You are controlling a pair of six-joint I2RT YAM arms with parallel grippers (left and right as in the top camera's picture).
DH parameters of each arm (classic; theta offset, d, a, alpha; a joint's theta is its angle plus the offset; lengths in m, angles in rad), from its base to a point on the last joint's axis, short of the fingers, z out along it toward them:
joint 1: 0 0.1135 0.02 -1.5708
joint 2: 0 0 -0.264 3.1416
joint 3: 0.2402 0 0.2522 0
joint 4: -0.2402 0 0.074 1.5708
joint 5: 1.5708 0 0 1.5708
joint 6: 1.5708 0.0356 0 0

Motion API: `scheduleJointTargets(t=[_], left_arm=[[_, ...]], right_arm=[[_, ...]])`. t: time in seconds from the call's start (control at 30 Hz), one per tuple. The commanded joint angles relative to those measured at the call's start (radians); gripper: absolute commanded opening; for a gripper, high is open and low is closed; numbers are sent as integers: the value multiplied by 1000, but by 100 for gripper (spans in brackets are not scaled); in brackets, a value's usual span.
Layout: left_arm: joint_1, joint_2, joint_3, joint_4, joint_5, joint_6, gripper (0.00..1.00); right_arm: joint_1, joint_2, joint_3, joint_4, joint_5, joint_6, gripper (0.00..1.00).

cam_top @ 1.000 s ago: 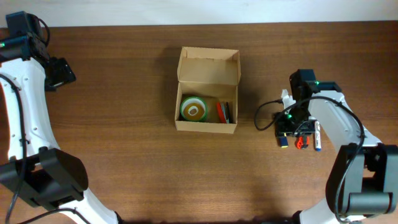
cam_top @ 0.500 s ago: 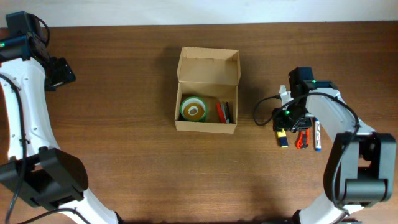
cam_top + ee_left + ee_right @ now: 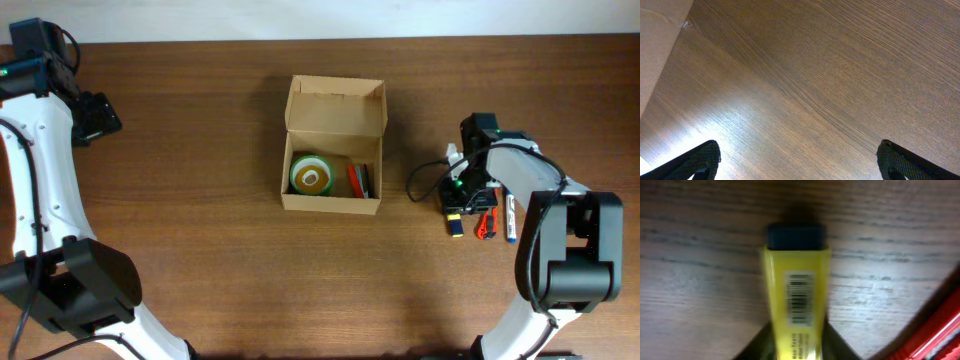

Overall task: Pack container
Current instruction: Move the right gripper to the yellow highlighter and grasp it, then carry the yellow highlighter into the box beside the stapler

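The container (image 3: 334,117), a tan cardboard box with its flap lid open to the back, stands mid-table. Inside lie a green tape roll (image 3: 311,176) and red and dark pens (image 3: 359,180). My right gripper (image 3: 458,203) is low on the table to the box's right, its fingers closed against both sides of a yellow marker (image 3: 456,224) with a dark blue cap. The right wrist view shows the marker (image 3: 796,295) close up on the wood. My left gripper (image 3: 97,117) is far left at the back, open and empty, with bare wood between its fingertips (image 3: 797,167).
A red box cutter (image 3: 487,223) and a white pen with a blue cap (image 3: 511,219) lie beside the yellow marker, just right of my right gripper. The red box cutter also shows in the right wrist view (image 3: 940,325). The table's back edge runs along the top.
My right gripper has shifted a little left and back and has come down over the yellow marker. The left arm and the box have not moved.
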Motion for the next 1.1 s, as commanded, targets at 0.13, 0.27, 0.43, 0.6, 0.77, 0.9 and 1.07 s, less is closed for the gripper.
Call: scheduleJointTargets(t=[0.13, 0.27, 0.43, 0.6, 0.77, 0.9, 1.07], left_arm=[[6, -30, -5, 0, 4, 16, 100], [6, -30, -5, 0, 4, 16, 100], [6, -30, -5, 0, 4, 16, 100], [6, -30, -5, 0, 4, 16, 100], [6, -30, -5, 0, 4, 16, 100], [6, -30, -5, 0, 4, 16, 100], [6, -30, -5, 0, 4, 16, 100]], right_arm=[[-4, 17, 26, 8, -30, 36, 4], [-4, 17, 132, -108, -95, 143, 3], [2, 16, 425, -335, -157, 262, 3], [43, 16, 780, -492, -163, 314, 4], [127, 17, 1067, -564, -164, 363, 4], [243, 17, 1132, -606, -154, 398, 4], [407, 47, 1128, -629, -60, 404, 4]])
